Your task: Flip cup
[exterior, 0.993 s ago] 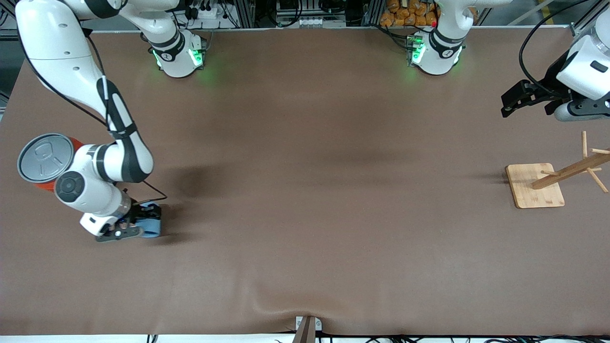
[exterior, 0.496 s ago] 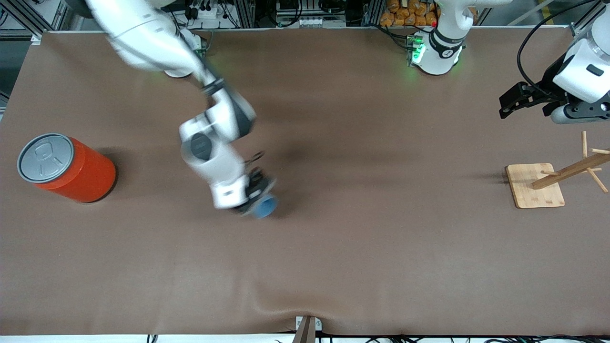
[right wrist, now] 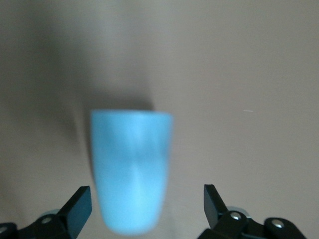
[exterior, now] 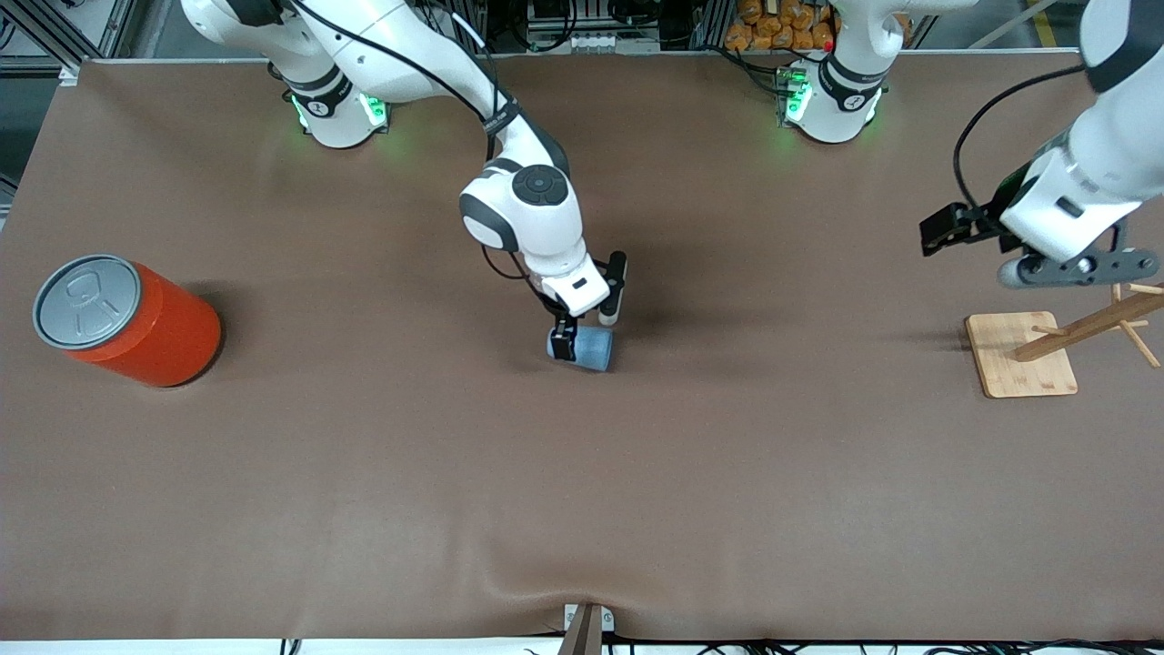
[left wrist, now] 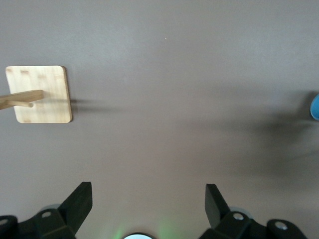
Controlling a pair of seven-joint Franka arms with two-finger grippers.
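The light-blue cup (exterior: 589,349) is in the air on its side above the brown table (exterior: 582,509) near its middle. My right gripper (exterior: 587,327) is just over it, open, with a finger on either side of the cup and not gripping it. In the right wrist view the cup (right wrist: 130,169) shows blurred between the spread fingers of my right gripper (right wrist: 146,195). My left gripper (exterior: 938,233) is open and empty, up over the left arm's end of the table. The left wrist view shows my left gripper (left wrist: 147,191) and a sliver of the cup (left wrist: 315,107).
A large orange can with a grey lid (exterior: 136,323) stands at the right arm's end of the table. A wooden peg rack on a square base (exterior: 1018,357) stands at the left arm's end, also in the left wrist view (left wrist: 40,94).
My right arm swung from beside the orange can to the table's middle carrying the cup, then opened; the cup is now in the air on its side. My left gripper shifted slightly toward the middle.
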